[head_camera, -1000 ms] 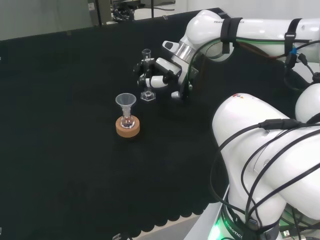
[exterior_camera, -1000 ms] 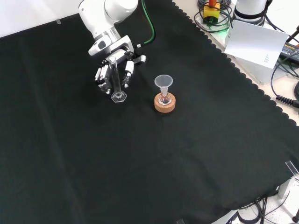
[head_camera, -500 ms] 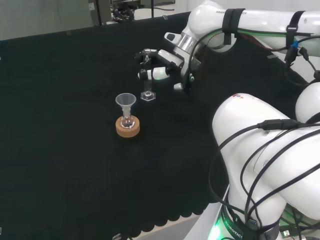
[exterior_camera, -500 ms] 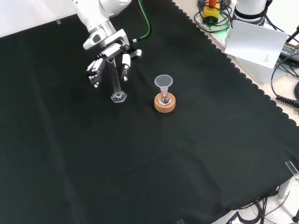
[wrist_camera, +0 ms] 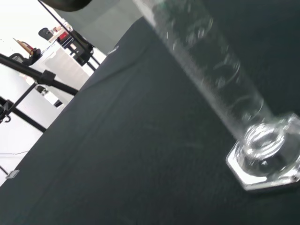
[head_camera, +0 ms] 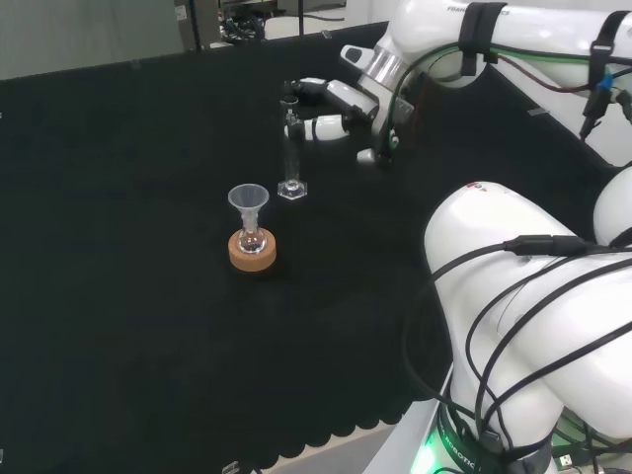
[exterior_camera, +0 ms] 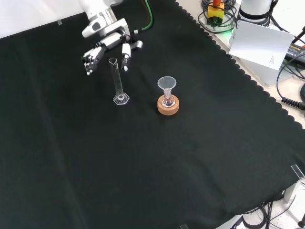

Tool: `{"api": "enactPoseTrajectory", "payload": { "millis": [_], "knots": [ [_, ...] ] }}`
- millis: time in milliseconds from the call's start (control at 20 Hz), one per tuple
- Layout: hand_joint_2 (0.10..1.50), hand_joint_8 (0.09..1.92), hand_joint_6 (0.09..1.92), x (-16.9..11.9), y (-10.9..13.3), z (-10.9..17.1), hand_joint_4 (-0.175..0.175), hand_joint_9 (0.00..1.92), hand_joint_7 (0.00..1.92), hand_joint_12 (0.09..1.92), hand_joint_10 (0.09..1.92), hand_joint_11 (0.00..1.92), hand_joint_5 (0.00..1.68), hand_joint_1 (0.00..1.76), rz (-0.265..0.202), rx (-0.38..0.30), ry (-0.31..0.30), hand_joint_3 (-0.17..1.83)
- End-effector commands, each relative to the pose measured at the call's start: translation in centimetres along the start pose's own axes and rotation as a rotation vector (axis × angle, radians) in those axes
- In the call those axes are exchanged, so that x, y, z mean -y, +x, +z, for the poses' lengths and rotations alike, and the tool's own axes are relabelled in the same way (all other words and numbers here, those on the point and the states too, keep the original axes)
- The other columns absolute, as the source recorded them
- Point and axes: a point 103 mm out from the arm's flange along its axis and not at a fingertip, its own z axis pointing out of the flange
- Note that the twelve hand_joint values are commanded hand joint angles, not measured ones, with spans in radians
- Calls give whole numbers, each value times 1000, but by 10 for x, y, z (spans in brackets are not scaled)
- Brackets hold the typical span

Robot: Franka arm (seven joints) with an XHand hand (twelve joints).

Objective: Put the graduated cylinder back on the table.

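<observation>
The clear graduated cylinder (head_camera: 289, 148) (exterior_camera: 117, 82) stands upright on the black cloth on its hexagonal foot, with nothing touching it. The hand (head_camera: 331, 109) (exterior_camera: 106, 46) is around its upper end, fingers spread and relaxed, holding nothing. In the head view the hand is just right of the cylinder's top; in the front view its fingers are on either side of it. The wrist view shows the cylinder's tube and foot (wrist_camera: 265, 157) close up, resting on the cloth.
A small flask with a clear funnel (head_camera: 249, 207) (exterior_camera: 167, 86) in its neck sits on a cork ring (head_camera: 252, 252) (exterior_camera: 168, 106) close to the cylinder. The arm's white links (head_camera: 533, 316) stand at the head view's right. The cloth's scalloped edge (exterior_camera: 248, 78) runs along the front view's right.
The hand has opened, let go of the cylinder and moved up and to the right in the head view. The cylinder stays standing where it was set.
</observation>
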Motion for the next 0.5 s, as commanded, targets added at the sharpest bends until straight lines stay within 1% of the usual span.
{"api": "enactPoseTrajectory", "payload": {
  "millis": [50, 150, 250, 500],
  "knots": [
    [854, 679, 129, 28, 28, -55, -67, 481, 27, 1459, 87, 0, 274, 625, 8, 113, -47, -174],
    [854, 679, 123, 37, 42, -70, -67, 479, 24, 1459, 87, 0, 270, 616, 10, 168, -54, -173],
    [854, 680, 117, 47, 58, -85, -66, 476, 21, 1460, 87, 0, 268, 607, 22, 224, -52, -172],
    [858, 678, 101, 73, 106, -114, -64, 466, 9, 1462, 87, 0, 267, 583, 48, 345, -39, -166]
  ]
}}
